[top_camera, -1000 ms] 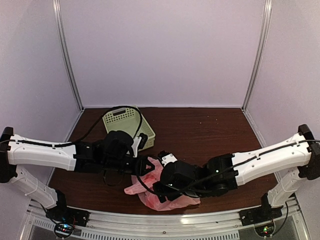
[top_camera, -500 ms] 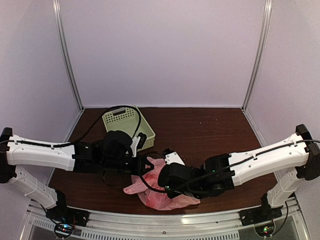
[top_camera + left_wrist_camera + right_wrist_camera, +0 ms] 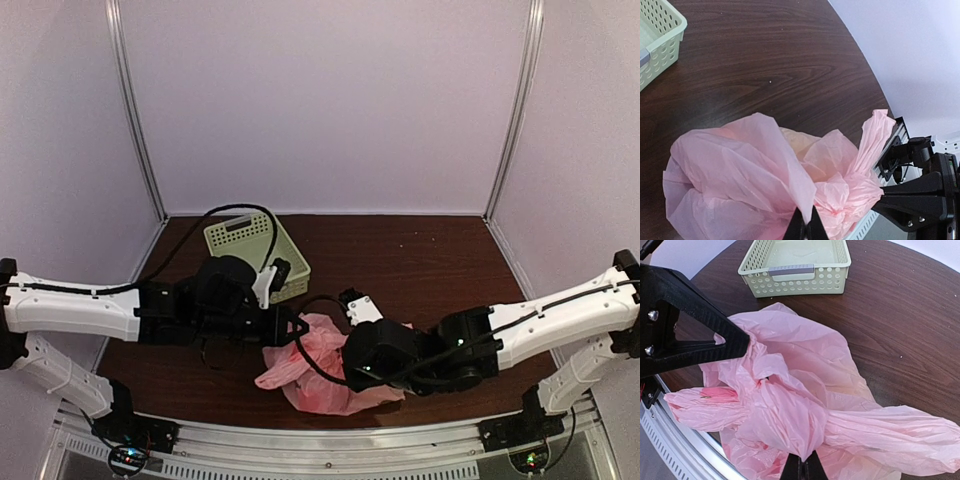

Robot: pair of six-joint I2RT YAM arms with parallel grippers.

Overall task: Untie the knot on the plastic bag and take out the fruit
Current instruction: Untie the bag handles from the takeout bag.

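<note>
Tabletop [image 3: 430, 260], dark wood grain, bears plastic bag [image 3: 315, 365]; 3 lilac walls [image 3: 320, 100] surround.

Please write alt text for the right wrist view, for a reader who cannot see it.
A crumpled pink plastic bag lies on a dark wooden table, pinched by the right gripper at the bottom edge and by the left gripper from the left. A pale green basket stands behind it.

Dark wood-grain counter [image 3: 430, 260] is noted. A pale green slotted basket [image 3: 225, 243] is set at 10 o'clock, toward the far-left corner. A crumpled pink plastic bag [image 3: 310, 372] is seen at 6 o'clock near the front edge, apart from the basket.
</note>
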